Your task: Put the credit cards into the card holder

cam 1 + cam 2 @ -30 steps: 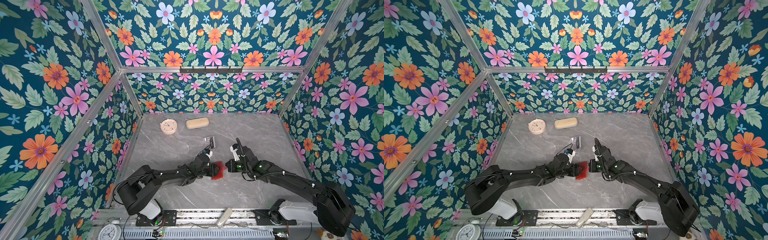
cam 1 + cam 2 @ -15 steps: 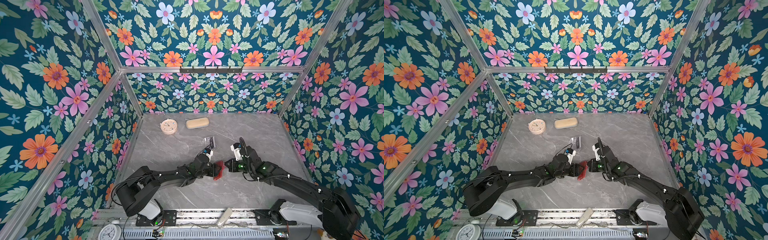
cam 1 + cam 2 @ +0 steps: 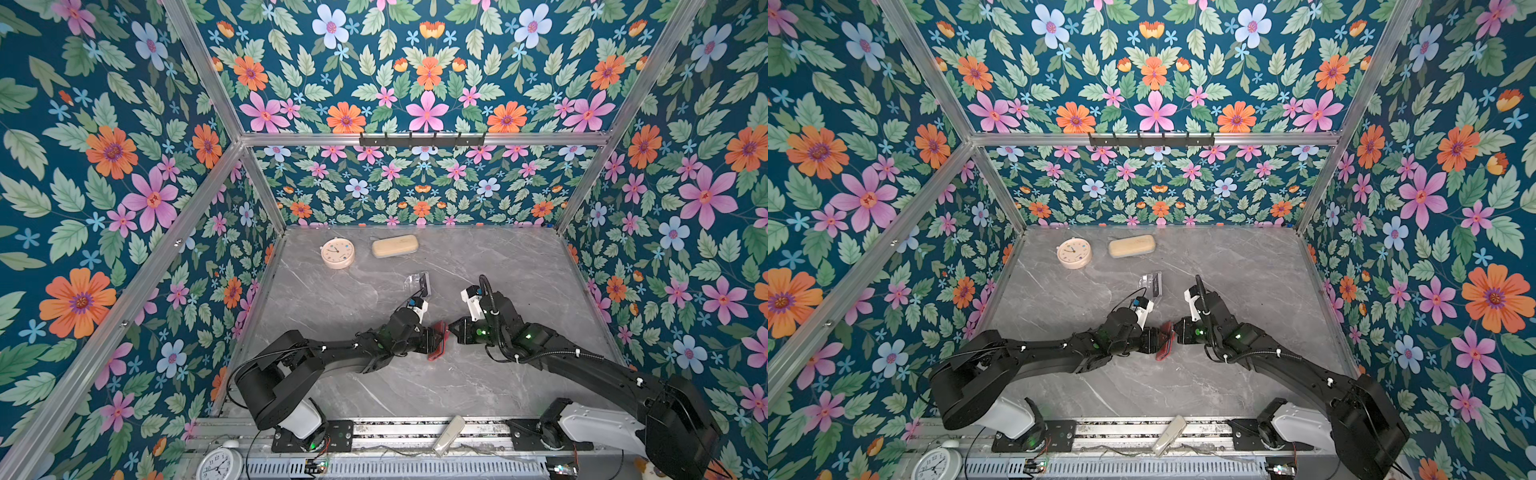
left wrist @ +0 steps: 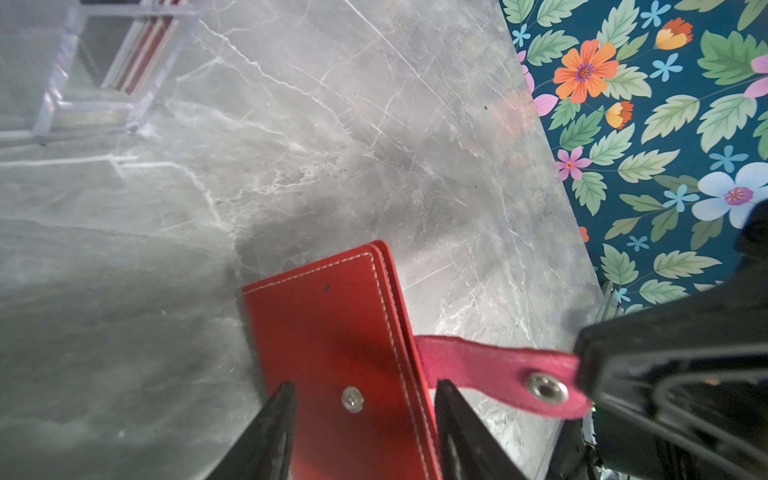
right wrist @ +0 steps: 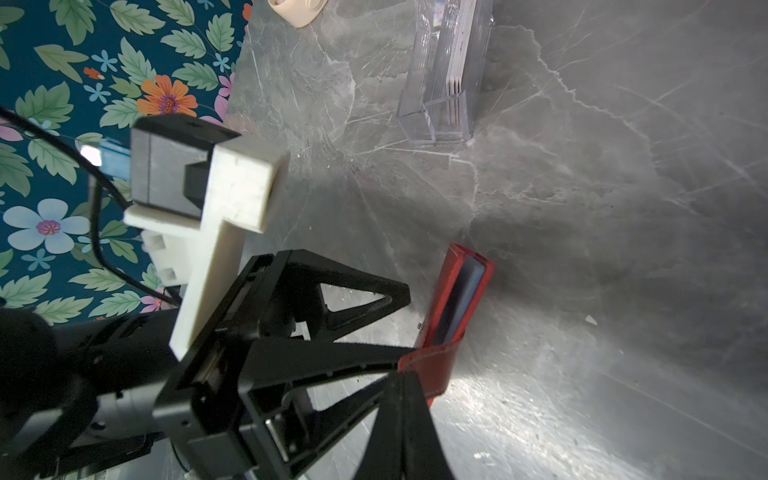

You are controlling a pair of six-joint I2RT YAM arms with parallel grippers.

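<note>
Red stitched leather is showing in the lower middle of my left wrist view. I am holding the red card holder point(image 4: 332, 332) with my left gripper point(image 4: 365, 386), my fingers standing about half apart and pressing on its two long edges. It is standing on edge above the grey marble table point(image 4: 374, 145); I cannot tell whether it is touching. In both top views the red card holder point(image 3: 437, 341) point(image 3: 1165, 340) is showing as a thin sliver at mid-table, between my two arms.

My right gripper point(image 5: 401, 372) is pinching tight on the end of the snap strap point(image 4: 478, 365). The strap is stretching sideways off the holder, its snap undone.

From my right wrist the holder's open end is showing a pale blue-grey slab inside; I cannot tell whether that is a card. The credit cards point(image 5: 455, 62) are standing on edge in a clear acrylic stand point(image 5: 415, 112), well apart from the holder, toward the back wall. A cream clock point(image 3: 337, 252) and a beige case point(image 3: 395, 246) are lying farther back.
</note>
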